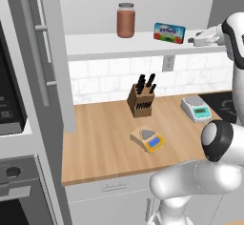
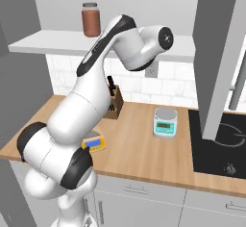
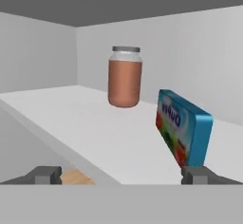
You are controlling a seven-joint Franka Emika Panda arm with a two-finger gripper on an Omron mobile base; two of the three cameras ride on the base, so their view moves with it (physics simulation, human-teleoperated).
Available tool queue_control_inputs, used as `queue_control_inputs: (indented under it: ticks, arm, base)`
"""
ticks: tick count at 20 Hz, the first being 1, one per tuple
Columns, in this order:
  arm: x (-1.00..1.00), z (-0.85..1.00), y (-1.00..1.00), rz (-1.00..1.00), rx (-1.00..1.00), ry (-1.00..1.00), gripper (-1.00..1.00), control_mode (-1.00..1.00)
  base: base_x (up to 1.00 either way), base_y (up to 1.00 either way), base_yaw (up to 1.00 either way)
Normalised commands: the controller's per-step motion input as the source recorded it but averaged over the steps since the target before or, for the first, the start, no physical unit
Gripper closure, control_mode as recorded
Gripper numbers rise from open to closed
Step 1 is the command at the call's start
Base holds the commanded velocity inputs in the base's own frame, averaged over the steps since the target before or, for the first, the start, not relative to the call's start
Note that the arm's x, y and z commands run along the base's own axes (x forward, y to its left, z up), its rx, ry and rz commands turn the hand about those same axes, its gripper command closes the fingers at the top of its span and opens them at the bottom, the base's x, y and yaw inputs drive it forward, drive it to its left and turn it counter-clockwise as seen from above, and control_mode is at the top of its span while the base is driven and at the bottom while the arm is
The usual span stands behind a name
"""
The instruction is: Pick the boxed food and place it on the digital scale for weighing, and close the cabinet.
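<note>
Kitchen walls of grey and white tile frame a wooden worktop (image 1: pixel 109 143) below an opened cabinet (image 1: pixel 43 66). Up at shelf height the end effector (image 3: pixel 121 174) hangs spread wide and released, gripping nothing, its two dark fingertips (image 3: pixel 45 174) level with the front edge of the white shelf (image 1: pixel 114 45). One boxed food (image 3: pixel 182 126) carton stands on edge on that shelf just ahead of the right fingertip, blue with a red-green picture, apart from both tips. One brown jar (image 3: pixel 125 78) with a grey lid stands upright farther back on the same shelf, well apart from the carton; these two are all the shelf holds. Down on the worktop sit two scales: the tan-yellow digital scale (image 1: pixel 148 139) near the front edge, its grey plate bare, and a white scale (image 1: pixel 196 107) with a teal display, to the right toward the black hob (image 2: pixel 221 144). One knife block (image 1: pixel 141 100) stands between them against the tiled wall.
</note>
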Motion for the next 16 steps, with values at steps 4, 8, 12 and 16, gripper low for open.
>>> queue_control_inputs:
  ticks: [4, 8, 12, 16]
  arm:
    - [0.33, 0.00, 0.09, 0.00, 0.00, 0.00, -1.00, -1.00]
    - [0.03, 0.00, -0.47, 0.00, 0.02, -0.01, -1.00, -1.00]
    - [0.00, 0.00, -0.26, 0.00, 0.01, 0.00, -1.00, -1.00]
    - [0.00, 0.05, -0.17, 0.00, 0.02, 0.01, -1.00, -1.00]
  base:
    - [0.00, 0.00, 0.00]
    - [0.00, 0.00, 0.00]
    - [0.00, 0.00, 0.00]
    - [0.00, 0.00, 0.00]
